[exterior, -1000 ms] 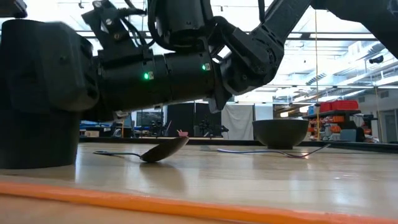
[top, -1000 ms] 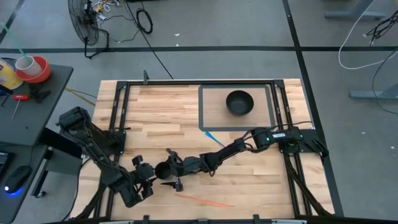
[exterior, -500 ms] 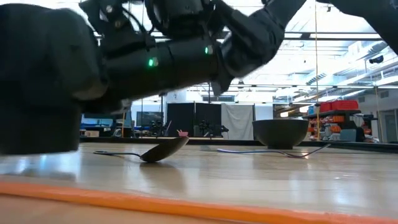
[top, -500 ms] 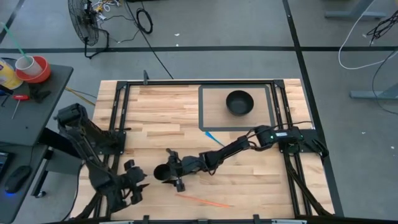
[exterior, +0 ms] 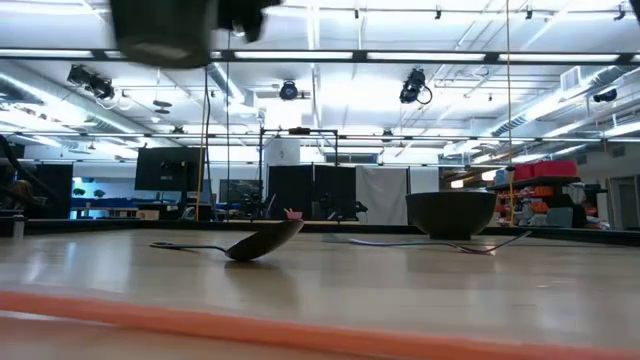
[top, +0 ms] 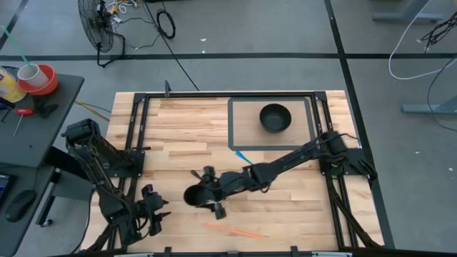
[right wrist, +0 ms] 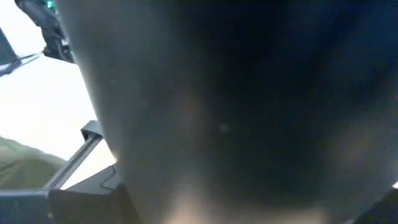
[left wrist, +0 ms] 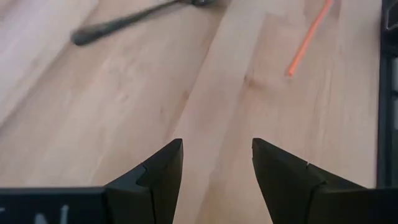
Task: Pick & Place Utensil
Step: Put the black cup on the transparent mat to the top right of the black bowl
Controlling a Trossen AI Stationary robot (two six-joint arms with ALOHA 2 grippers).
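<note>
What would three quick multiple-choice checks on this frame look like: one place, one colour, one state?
1. Where does the black bowl sit?
A) inside the dark-framed rectangle on the table
B) at the table's front edge
C) on the floor

2. What colour is the thin stick near the table's front edge?
A) green
B) orange
C) white

3. How is the left tool?
A) shut on a spoon
B) shut, empty
C) open, empty

1 A: the high view shows the bowl within the dark frame.
2 B: the stick reads orange in the high and left wrist views.
3 C: its fingers stand apart over bare wood.
</note>
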